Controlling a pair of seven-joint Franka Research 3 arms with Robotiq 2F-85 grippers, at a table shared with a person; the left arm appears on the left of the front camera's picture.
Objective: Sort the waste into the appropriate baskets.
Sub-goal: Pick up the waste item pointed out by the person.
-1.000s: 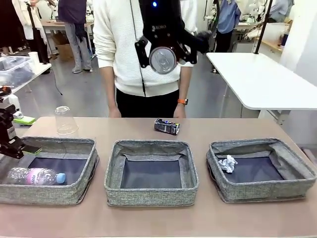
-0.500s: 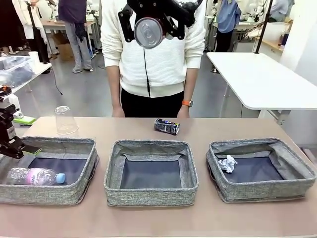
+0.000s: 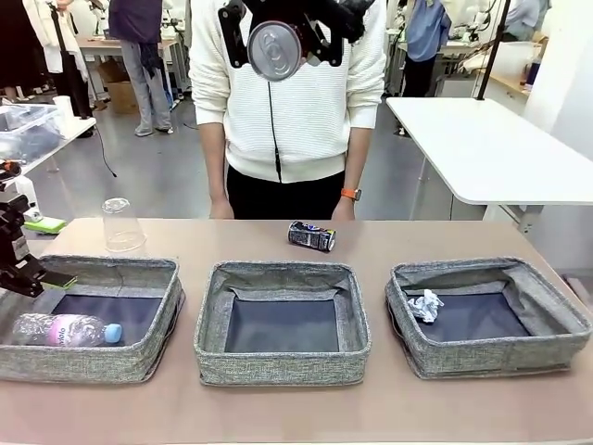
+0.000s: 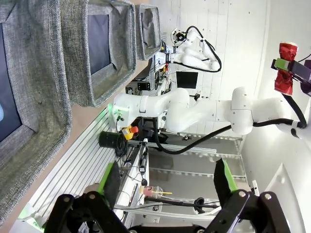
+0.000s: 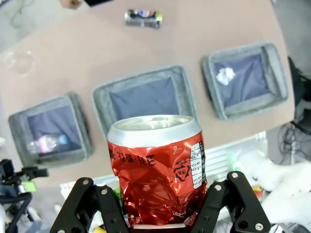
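Observation:
High above the table's near side, my right gripper (image 3: 278,39) is shut on the crushed red can (image 3: 274,50), in front of the person's chest. From the right wrist the can (image 5: 158,170) stands upright between the fingers, over the middle basket (image 5: 99,104). My left gripper (image 3: 22,276) hangs open by the left basket's (image 3: 83,363) outer rim, nothing between its fingers (image 4: 111,180). A clear bottle (image 3: 65,329) lies in that basket. The middle basket (image 3: 283,366) holds nothing. A paper wad (image 3: 426,306) lies in the right basket (image 3: 491,357).
An upturned clear cup (image 3: 121,225) stands behind the left basket. A crushed dark can (image 3: 311,236) lies behind the middle basket, near the person's hands at the far edge. A white table (image 3: 500,153) stands at the right, beyond this one.
My right gripper has carried the red can upward and toward the picture's left. The left arm and the litter on the table have not moved.

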